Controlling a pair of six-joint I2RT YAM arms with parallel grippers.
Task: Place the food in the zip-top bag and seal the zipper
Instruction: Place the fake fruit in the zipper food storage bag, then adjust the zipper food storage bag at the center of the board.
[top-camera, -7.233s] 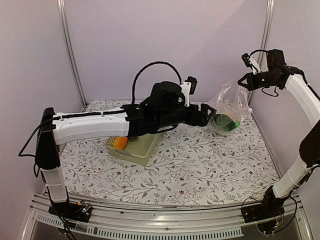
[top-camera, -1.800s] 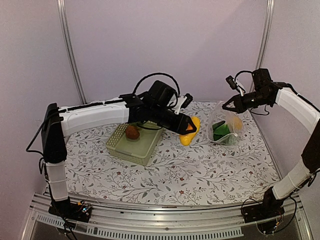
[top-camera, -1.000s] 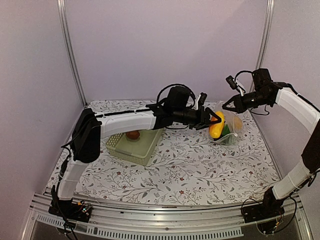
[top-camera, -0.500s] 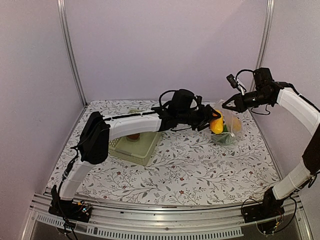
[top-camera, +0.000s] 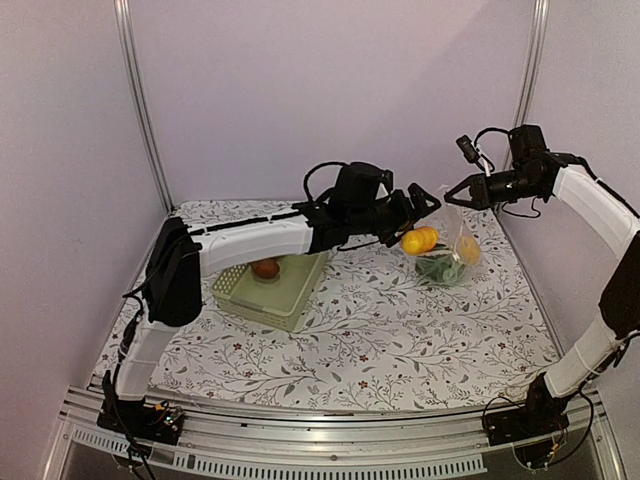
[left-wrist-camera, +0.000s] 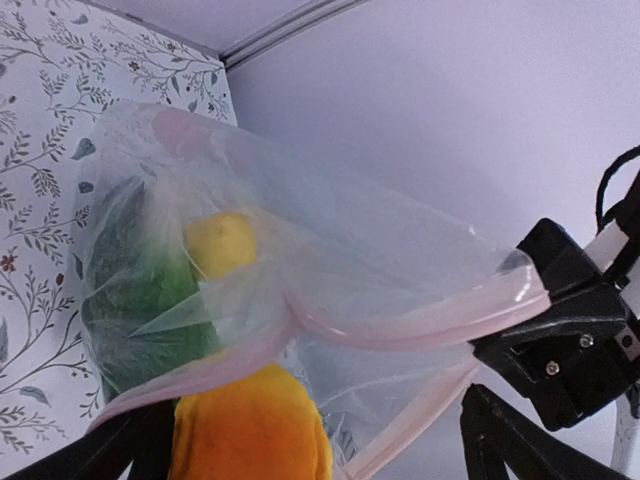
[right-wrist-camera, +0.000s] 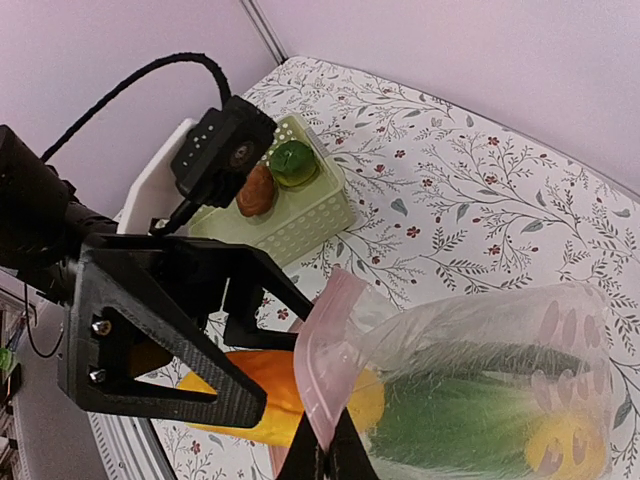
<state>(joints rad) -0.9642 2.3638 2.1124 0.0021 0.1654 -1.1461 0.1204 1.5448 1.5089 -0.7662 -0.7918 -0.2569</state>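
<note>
Left gripper (top-camera: 424, 205) is out over the zip-top bag (top-camera: 450, 225) with its jaws spread wide, and the orange-yellow piece (top-camera: 418, 240) sits loose between them, right at the bag's mouth. Right gripper (top-camera: 452, 192) is pinched tight on the pink zipper (left-wrist-camera: 400, 325) strip, holding the bag up off the table (top-camera: 400, 340). Inside the bag, a green cucumber (right-wrist-camera: 460, 420) and a yellow piece (left-wrist-camera: 222, 242). Over in the basket (top-camera: 285, 300), a brown piece (top-camera: 265, 268) and a green piece (right-wrist-camera: 293, 162)
</note>
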